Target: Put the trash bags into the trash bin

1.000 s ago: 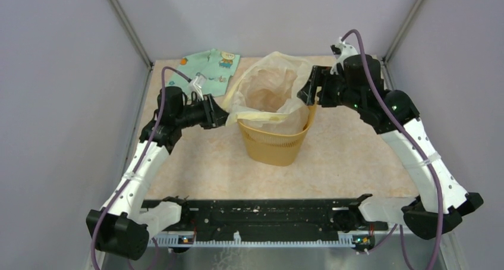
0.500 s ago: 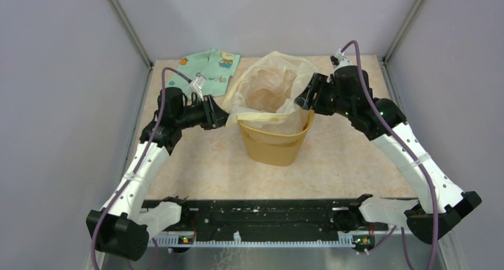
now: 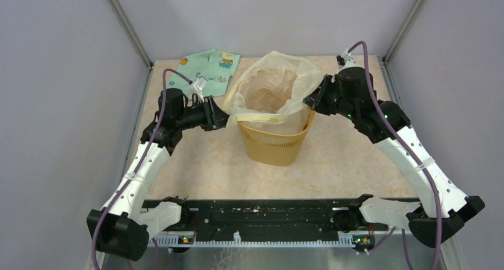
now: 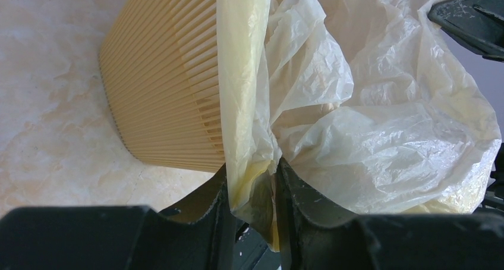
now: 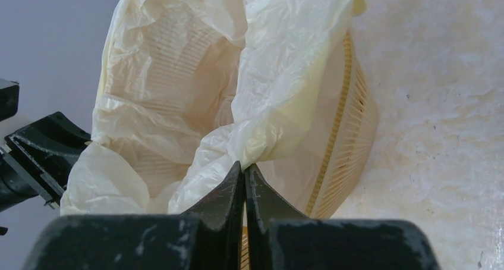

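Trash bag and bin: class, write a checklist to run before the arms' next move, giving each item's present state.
1. The left gripper shut on the trash bag edge: ok.
2. The right gripper shut on the opposite edge: ok.
3. The trash bin upright: ok.
4. Bag hanging inside the bin: ok.
5. Bag edge folded over the rim all round: not ok, far side stands above it.
6. Bag untorn: cannot tell.

readable text: none | patterned cloth [image 3: 214, 65]: print too small to read

cloth [image 3: 209, 68]: mint-green, patterned, far-left corner | table [image 3: 356, 157]: beige marbled top
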{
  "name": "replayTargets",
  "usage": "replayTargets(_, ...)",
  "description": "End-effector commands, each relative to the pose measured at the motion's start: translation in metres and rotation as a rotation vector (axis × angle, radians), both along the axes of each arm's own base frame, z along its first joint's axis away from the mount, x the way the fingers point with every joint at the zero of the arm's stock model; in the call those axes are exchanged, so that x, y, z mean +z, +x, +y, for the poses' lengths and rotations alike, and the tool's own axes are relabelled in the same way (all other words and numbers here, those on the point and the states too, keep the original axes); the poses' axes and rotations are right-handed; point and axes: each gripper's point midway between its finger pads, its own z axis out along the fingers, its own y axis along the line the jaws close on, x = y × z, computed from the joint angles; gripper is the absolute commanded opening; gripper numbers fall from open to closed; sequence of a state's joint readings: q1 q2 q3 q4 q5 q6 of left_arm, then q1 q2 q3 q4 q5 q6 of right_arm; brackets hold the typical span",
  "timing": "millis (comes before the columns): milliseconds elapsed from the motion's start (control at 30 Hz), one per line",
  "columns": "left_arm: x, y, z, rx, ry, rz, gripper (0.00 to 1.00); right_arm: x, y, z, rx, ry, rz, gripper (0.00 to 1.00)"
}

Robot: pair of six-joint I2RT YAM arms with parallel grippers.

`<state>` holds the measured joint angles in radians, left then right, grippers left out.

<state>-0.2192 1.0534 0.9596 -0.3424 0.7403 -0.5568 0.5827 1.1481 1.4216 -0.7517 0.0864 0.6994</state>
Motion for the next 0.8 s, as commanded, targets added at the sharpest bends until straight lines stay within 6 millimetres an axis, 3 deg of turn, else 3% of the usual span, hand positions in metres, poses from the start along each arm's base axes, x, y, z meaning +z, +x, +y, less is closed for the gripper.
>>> replayTargets(0,0.014,-0.005,-0.002,-0.021,-0.032,-0.054,0.34,0.031,-0.018,-0.012,0.0,0.021,-0.06,0.0)
replayTargets(333,0.013,-0.009,-0.004,-0.043,-0.042,-0.051,0.34,0.017,-0.058,-0.028,0.056,-0.017,0.015,0.0)
replayTargets(767,0.005,-0.01,-0.001,-0.036,-0.009,-0.042,0.32,-0.007,-0.086,-0.04,0.101,-0.063,0.085,0.0)
